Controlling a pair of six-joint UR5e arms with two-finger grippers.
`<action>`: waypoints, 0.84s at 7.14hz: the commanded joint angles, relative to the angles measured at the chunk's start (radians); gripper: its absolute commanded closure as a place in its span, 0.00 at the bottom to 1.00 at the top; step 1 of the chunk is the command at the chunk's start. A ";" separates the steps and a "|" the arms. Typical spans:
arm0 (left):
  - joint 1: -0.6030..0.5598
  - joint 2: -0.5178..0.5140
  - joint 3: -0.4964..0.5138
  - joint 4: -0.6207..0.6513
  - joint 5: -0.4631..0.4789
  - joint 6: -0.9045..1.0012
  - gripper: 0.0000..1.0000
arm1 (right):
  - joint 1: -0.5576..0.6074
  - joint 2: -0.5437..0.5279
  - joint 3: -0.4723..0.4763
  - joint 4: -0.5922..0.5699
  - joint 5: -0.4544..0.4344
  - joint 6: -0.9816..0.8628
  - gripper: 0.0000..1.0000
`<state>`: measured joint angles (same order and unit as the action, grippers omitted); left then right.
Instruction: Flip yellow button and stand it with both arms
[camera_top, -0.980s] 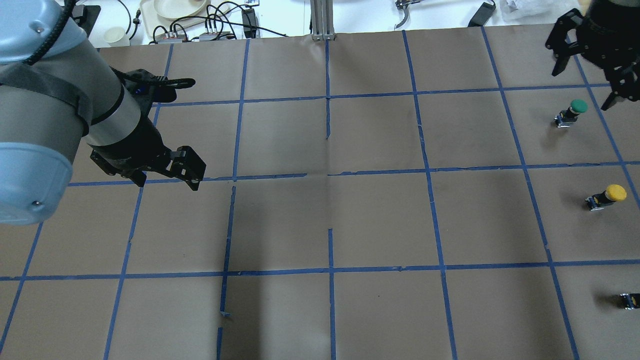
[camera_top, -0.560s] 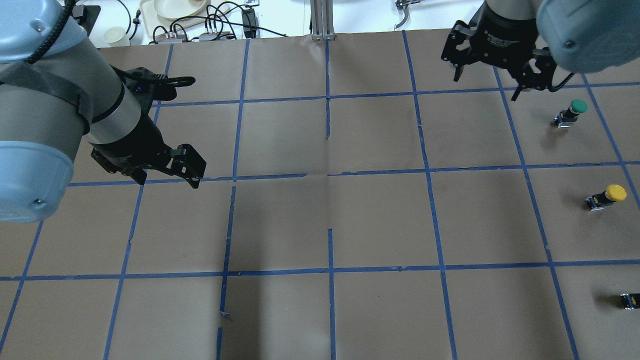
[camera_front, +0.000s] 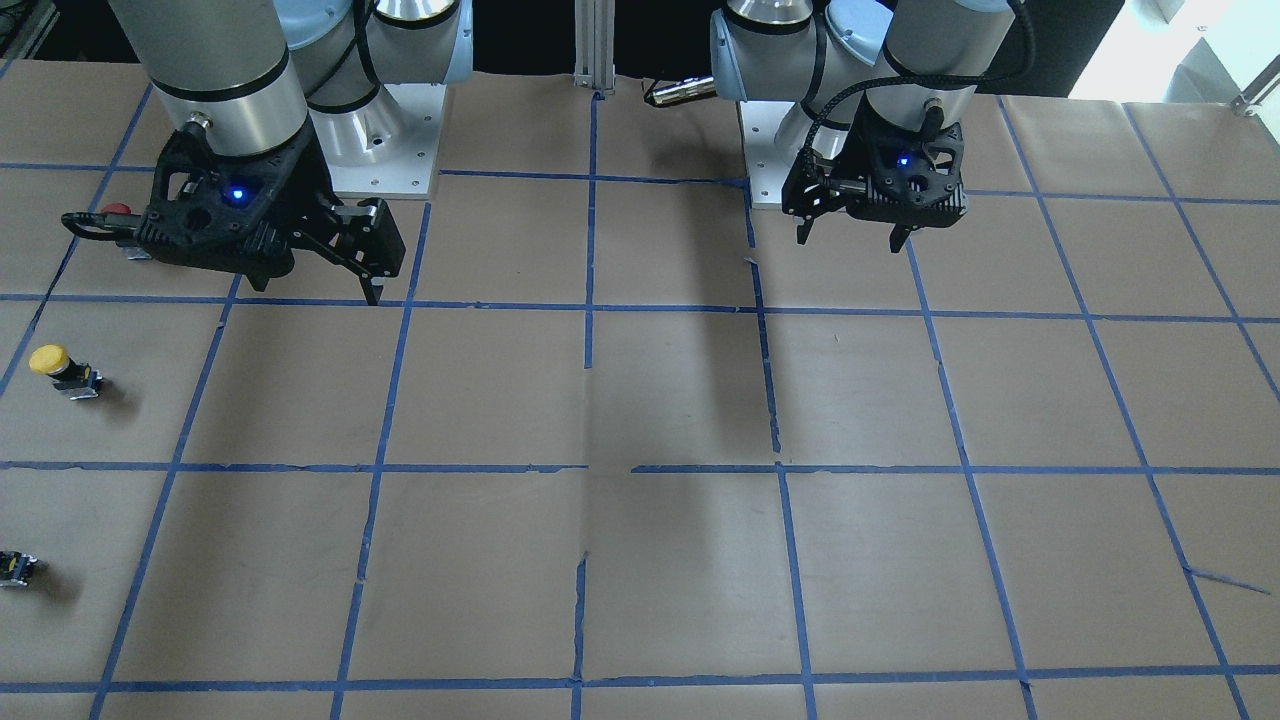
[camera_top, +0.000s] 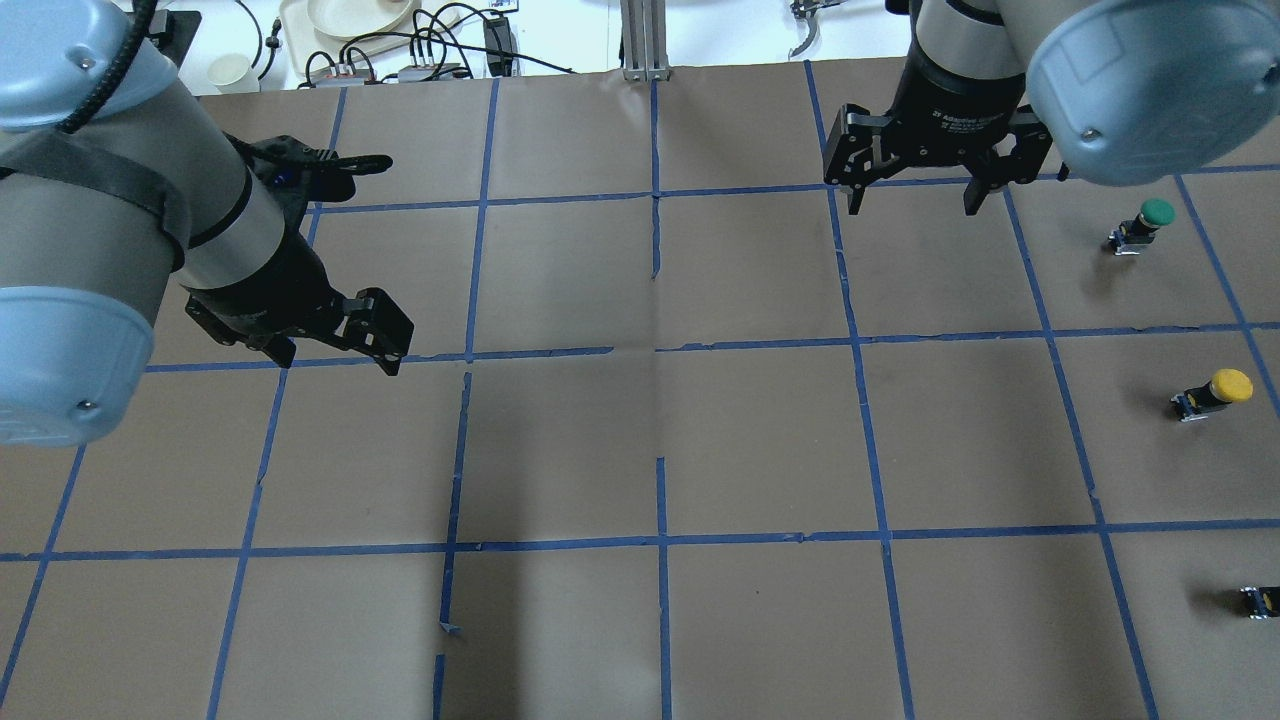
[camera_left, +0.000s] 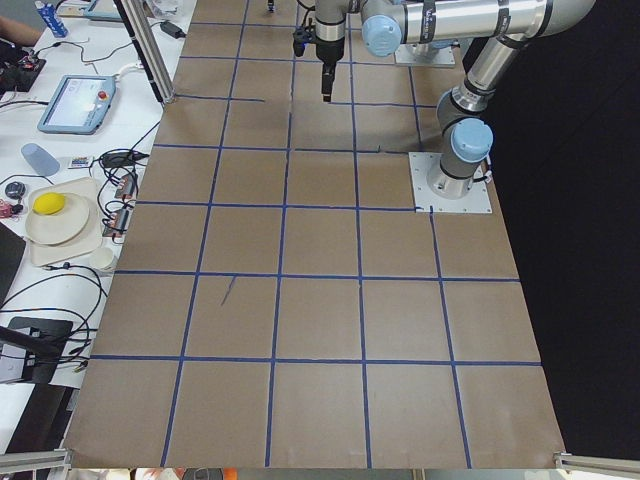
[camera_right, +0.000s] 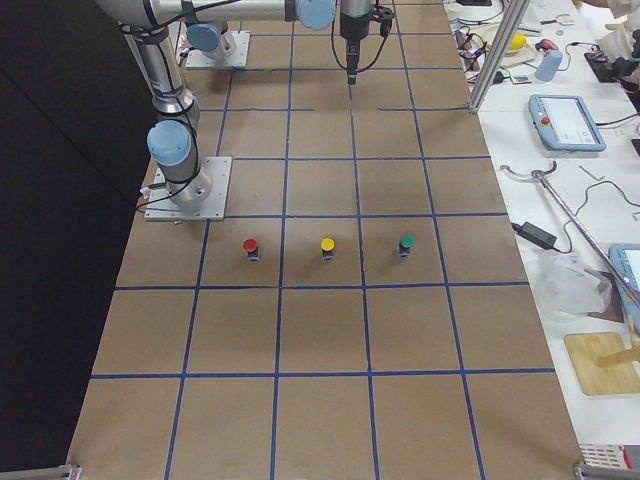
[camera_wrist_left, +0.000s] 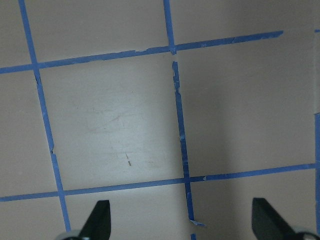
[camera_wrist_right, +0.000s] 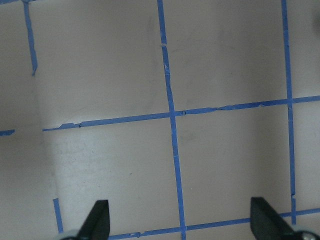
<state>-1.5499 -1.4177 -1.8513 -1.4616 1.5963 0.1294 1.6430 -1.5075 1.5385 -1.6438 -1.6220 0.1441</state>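
The yellow button (camera_top: 1215, 392) has a round yellow cap on a black-and-grey body. It stands far right on the brown paper, between a green-capped button (camera_top: 1145, 222) and a small dark block (camera_top: 1262, 600) at the frame edge. It also shows in the front view (camera_front: 60, 370) and the right view (camera_right: 327, 247), cap up. My right gripper (camera_top: 915, 203) is open and empty, hovering far from it over the back grid squares. My left gripper (camera_top: 335, 365) is open and empty on the far left. Both wrist views show only open fingers over paper.
A red-capped button (camera_right: 250, 246) stands in the same row as the yellow one, nearer the robot, and shows partly behind my right gripper (camera_front: 318, 290) in the front view. Blue tape lines divide the paper into squares. Cables and dishes lie beyond the table's far edge.
My right arm has swung in from the far right edge, its gripper now left of the green button. The left arm has barely moved. The buttons have not moved.
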 joint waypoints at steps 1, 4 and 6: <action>0.001 0.003 -0.002 0.012 0.001 0.004 0.00 | -0.009 -0.005 -0.001 0.021 0.043 -0.047 0.00; 0.001 0.008 -0.003 0.012 0.004 0.007 0.00 | -0.041 -0.006 -0.004 0.021 0.070 -0.154 0.00; 0.001 0.005 -0.005 0.012 0.004 0.006 0.00 | -0.045 -0.008 -0.011 0.021 0.074 -0.146 0.00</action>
<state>-1.5492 -1.4140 -1.8549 -1.4496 1.5997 0.1355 1.6023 -1.5148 1.5314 -1.6238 -1.5493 -0.0025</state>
